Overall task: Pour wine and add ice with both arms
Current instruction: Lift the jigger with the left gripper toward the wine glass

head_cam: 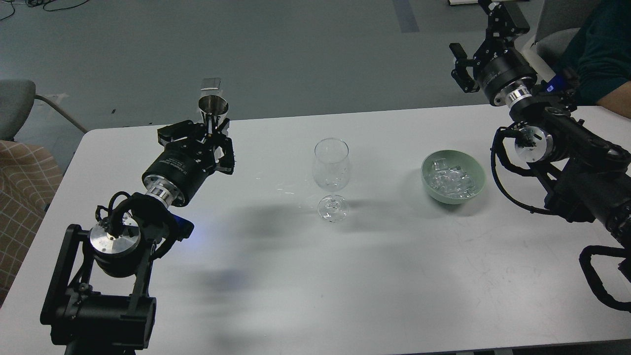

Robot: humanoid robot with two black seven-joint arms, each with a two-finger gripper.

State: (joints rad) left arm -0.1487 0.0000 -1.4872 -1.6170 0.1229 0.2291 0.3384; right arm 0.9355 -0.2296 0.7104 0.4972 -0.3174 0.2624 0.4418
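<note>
Holding jigger upright | left gripper | right gripper spread

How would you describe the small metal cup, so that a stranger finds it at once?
Start at the white table and follow the black left arm up from the lower left corner. Its tool holds a small shiny steel cone-shaped measuring cup. It is the only metal vessel; the clear stemmed wine glass and green bowl stand on the table.
</note>
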